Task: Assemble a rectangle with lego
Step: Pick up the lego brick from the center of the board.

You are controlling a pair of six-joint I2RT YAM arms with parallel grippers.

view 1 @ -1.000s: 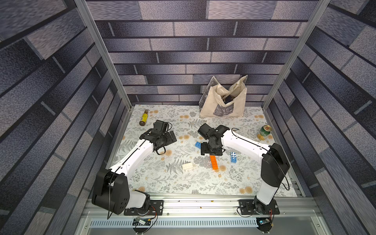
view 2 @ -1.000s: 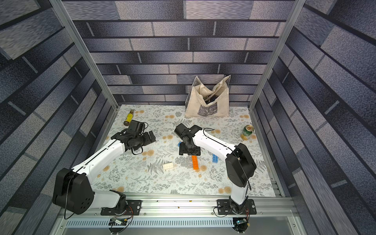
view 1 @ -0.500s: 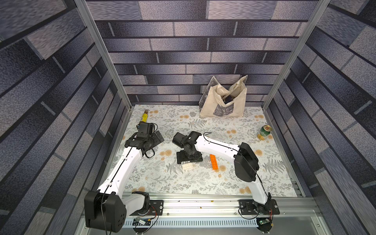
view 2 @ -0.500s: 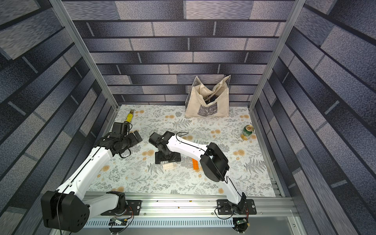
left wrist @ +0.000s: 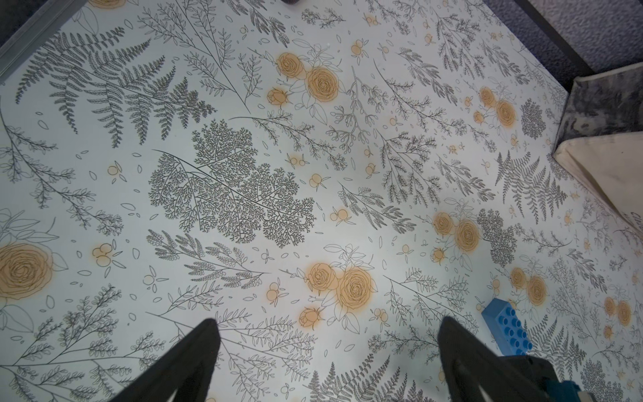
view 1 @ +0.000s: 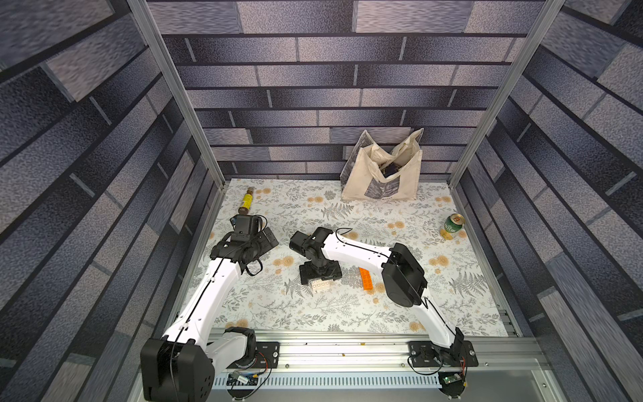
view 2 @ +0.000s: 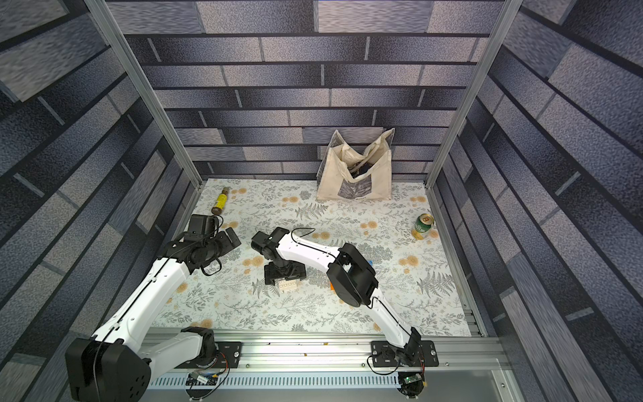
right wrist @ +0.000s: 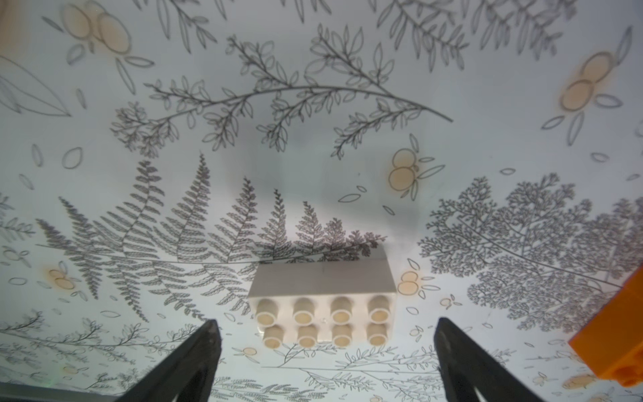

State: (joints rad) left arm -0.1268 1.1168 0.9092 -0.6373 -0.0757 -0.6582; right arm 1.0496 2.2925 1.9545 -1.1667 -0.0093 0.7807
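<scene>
The right tool [view 1: 320,277] is hanging jaws apart and empty just above the white brick [right wrist: 322,283], which is lying near the middle of the table [view 1: 278,313], toward its front edge. As I read it, the tool is lining up a pick. It should be descending squarely and closing on the brick's short ends, clear of the orange brick [view 1: 365,278] nearby toward the right edge. The left tool [left wrist: 328,323] is idling, jaws apart.

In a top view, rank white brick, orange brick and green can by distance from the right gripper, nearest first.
1. white brick, at the tips of the right gripper.
2. orange brick, just to its right.
3. green can, far right, toward the back.
</scene>
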